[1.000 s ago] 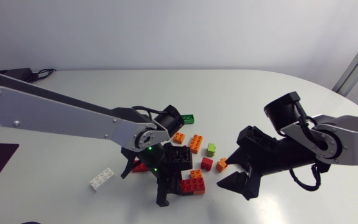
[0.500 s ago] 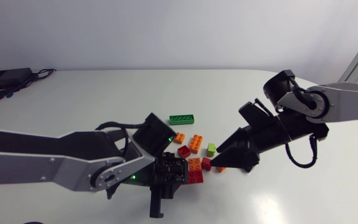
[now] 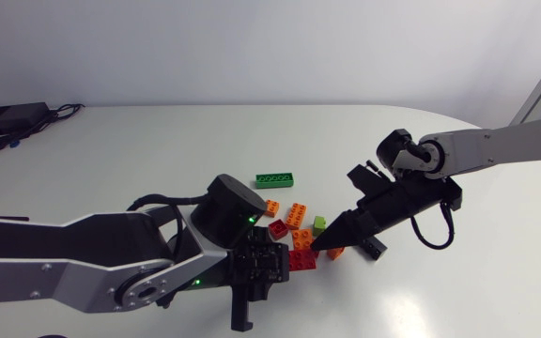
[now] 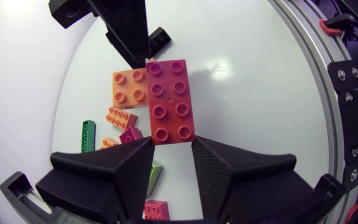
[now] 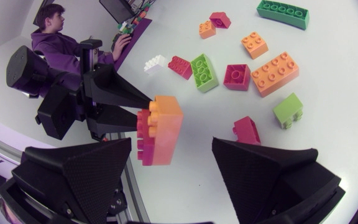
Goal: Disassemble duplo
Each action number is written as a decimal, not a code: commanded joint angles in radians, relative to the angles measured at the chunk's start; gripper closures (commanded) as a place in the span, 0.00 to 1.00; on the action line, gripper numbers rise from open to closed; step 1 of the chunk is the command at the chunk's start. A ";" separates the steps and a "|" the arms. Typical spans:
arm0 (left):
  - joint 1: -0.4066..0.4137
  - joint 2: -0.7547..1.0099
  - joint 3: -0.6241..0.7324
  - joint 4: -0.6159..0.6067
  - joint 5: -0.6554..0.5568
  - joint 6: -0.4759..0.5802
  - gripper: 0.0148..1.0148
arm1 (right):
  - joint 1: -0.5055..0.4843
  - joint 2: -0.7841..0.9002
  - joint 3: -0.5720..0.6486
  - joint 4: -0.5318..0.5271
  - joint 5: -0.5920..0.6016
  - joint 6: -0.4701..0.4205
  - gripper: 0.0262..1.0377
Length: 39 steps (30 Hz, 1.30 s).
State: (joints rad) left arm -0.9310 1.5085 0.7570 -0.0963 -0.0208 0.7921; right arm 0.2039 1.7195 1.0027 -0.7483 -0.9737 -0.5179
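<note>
The left end effector [image 4: 173, 146] and right end effector [image 5: 173, 144] were both matte black against the white worktop [image 3: 158, 150]. Between them showed a red brick [image 4: 169, 102] and an orange brick [image 4: 129, 87], each in one solid colour. Loose pieces were a long dark green brick [image 3: 275, 179], a lime green brick [image 3: 319, 223], an orange eight-stud brick [image 3: 295, 215], a white brick [image 5: 155, 63] and a crimson square brick [image 5: 236, 74]. The left arm [image 3: 64, 263] was silver-grey with black joints, and the right arm [image 3: 505, 141] was a paler silver-white.
</note>
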 commanded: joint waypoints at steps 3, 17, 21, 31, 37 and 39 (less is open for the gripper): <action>-0.011 -0.013 -0.018 0.017 -0.007 0.009 0.77 | 0.022 0.017 0.031 -0.033 -0.025 -0.024 0.15; -0.042 -0.027 -0.024 0.024 -0.021 -0.001 0.77 | 0.048 0.026 0.042 -0.034 -0.028 -0.018 0.57; -0.048 -0.030 -0.022 0.024 -0.028 -0.002 0.77 | 0.057 0.023 0.042 -0.034 -0.028 -0.016 0.78; -0.052 -0.057 -0.018 0.024 -0.047 -0.004 0.77 | 0.069 0.022 0.022 0.000 0.004 0.004 0.82; -0.048 -0.065 -0.018 0.010 -0.062 -0.002 0.77 | 0.055 0.029 0.013 0.044 0.081 0.035 0.82; -0.035 -0.074 -0.024 0.000 -0.062 -0.001 0.77 | 0.054 0.028 -0.001 0.058 0.127 0.036 0.82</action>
State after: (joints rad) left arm -0.9749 1.4559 0.7513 -0.0906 -0.0795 0.7914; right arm 0.2619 1.7241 1.0309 -0.6983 -0.8711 -0.5053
